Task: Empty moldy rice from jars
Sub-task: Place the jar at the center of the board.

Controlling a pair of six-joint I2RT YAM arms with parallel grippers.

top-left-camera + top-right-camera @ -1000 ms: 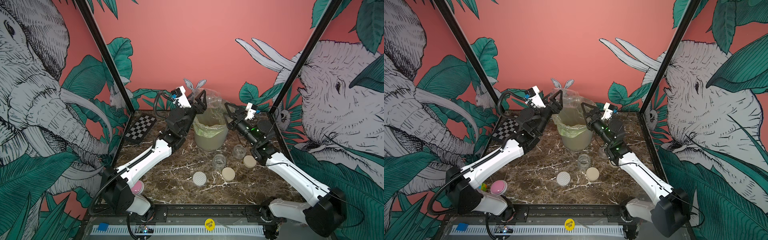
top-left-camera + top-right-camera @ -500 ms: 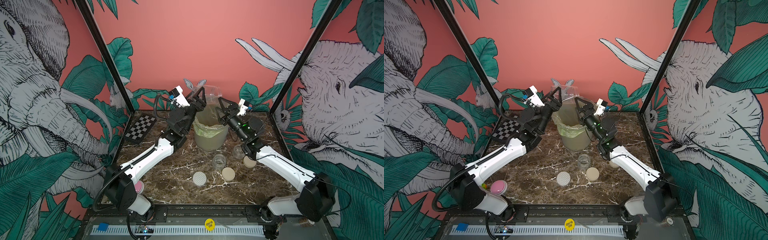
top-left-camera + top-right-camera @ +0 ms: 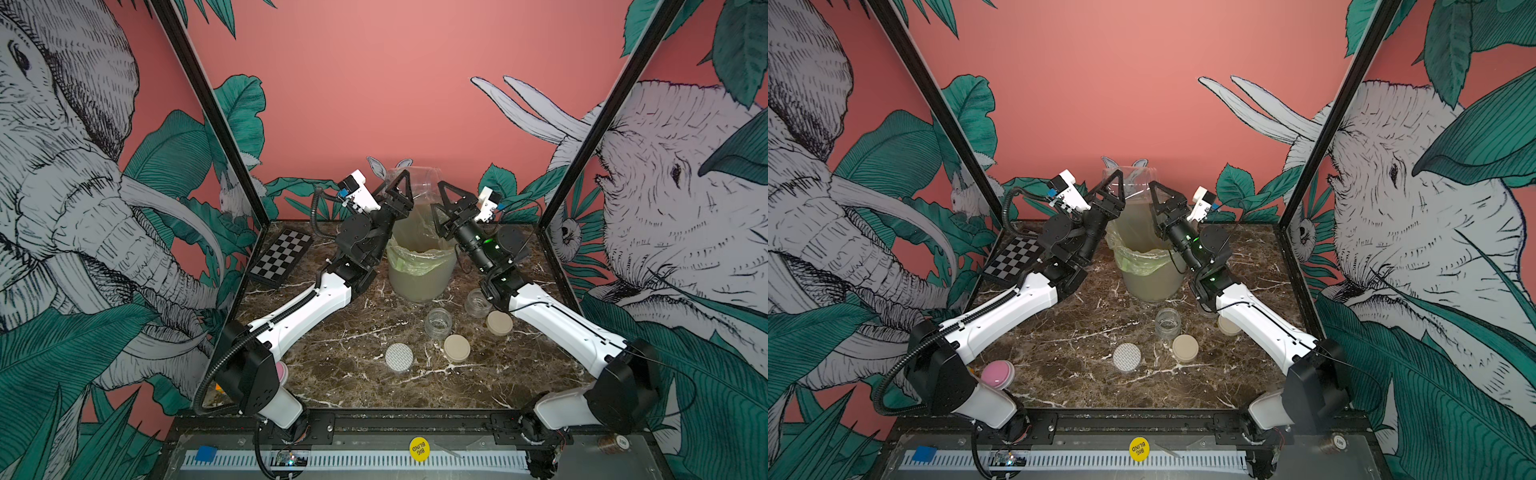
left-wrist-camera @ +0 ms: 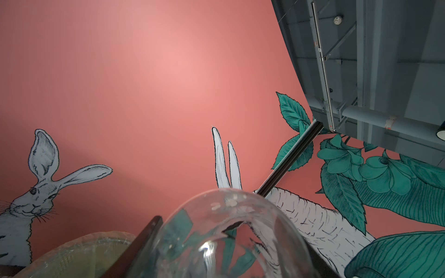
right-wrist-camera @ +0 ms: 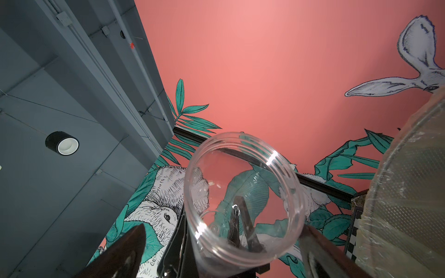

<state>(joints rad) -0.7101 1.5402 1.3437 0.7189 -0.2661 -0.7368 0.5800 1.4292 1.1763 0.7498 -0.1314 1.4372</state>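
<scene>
Rice grains (image 4: pixel 230 203), pale and only a few, stick inside the tall clear round plastic jar (image 3: pixel 422 178). The left gripper (image 3: pixel 409 183) squeezes this jar and holds it up over the big see-through bin with a green bag (image 3: pixel 419 274). The right gripper (image 3: pixel 453 193) is spread wide beside the jar's mouth. One short clear jar (image 3: pixel 438 322) and a second short jar (image 3: pixel 476 301) stand open on the brown marble table (image 3: pixel 353 332).

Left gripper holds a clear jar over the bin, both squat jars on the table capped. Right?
Caps are wrong. A top view shows both squat jars open, their beige lids lying beside them on the table. The left gripper does hold a clear jar over the bin.
</scene>
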